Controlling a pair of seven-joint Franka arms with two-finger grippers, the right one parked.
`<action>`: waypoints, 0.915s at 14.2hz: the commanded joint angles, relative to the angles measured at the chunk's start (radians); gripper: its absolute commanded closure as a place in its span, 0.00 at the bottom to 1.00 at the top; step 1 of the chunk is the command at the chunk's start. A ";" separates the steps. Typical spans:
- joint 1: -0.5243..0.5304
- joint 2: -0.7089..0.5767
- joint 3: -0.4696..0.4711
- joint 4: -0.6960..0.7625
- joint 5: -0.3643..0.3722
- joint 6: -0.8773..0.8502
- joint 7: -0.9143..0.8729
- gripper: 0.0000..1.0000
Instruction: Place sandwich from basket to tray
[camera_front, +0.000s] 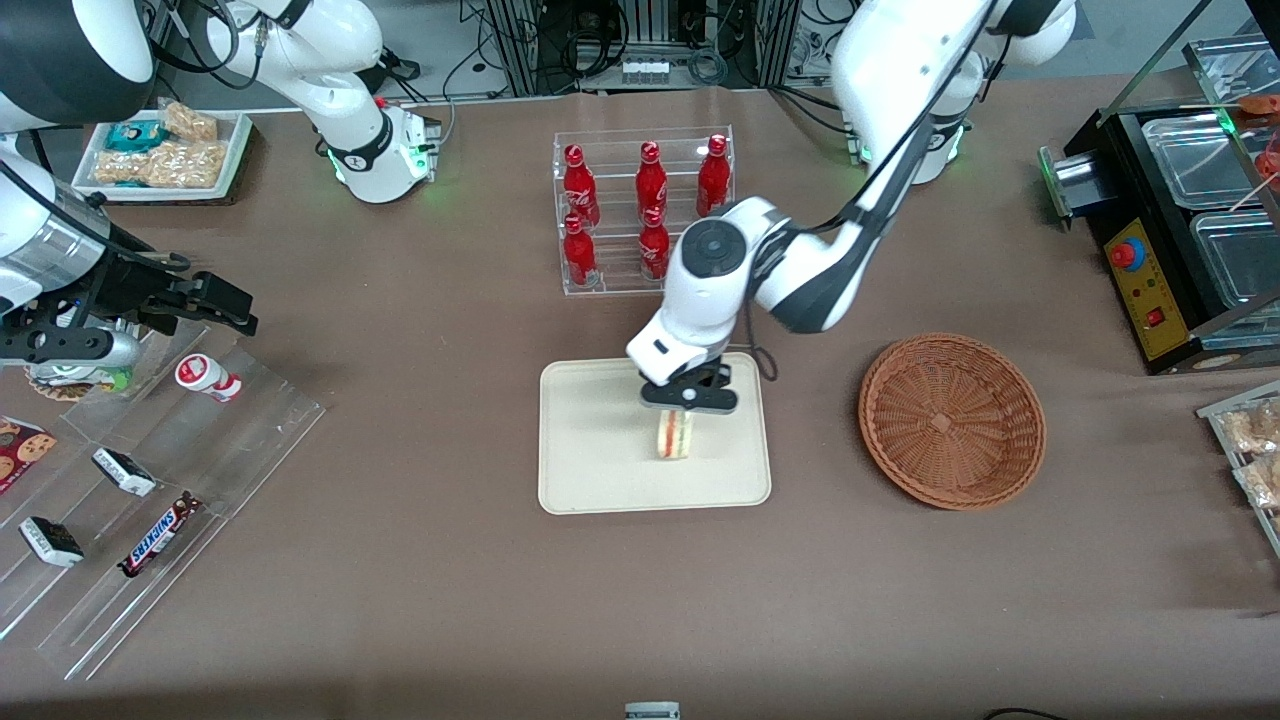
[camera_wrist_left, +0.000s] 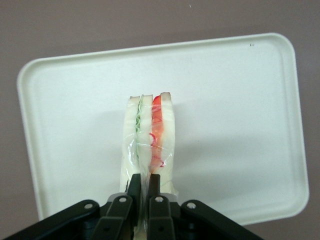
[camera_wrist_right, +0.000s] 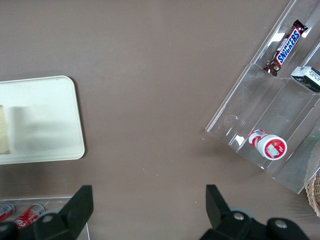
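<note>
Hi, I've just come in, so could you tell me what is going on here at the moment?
The left arm's gripper is over the cream tray, shut on the wrapped sandwich, pinching the clear wrap at one end. The sandwich stands on edge over the middle of the tray, though whether it already rests on the surface is hard to tell. The wicker basket it came from sits empty beside the tray, toward the working arm's end of the table.
</note>
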 joint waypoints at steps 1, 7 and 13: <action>-0.028 0.083 0.018 0.109 0.083 -0.014 -0.084 0.97; -0.020 0.069 0.020 0.119 0.106 -0.014 -0.129 0.00; 0.141 -0.180 0.017 0.100 0.083 -0.250 -0.204 0.00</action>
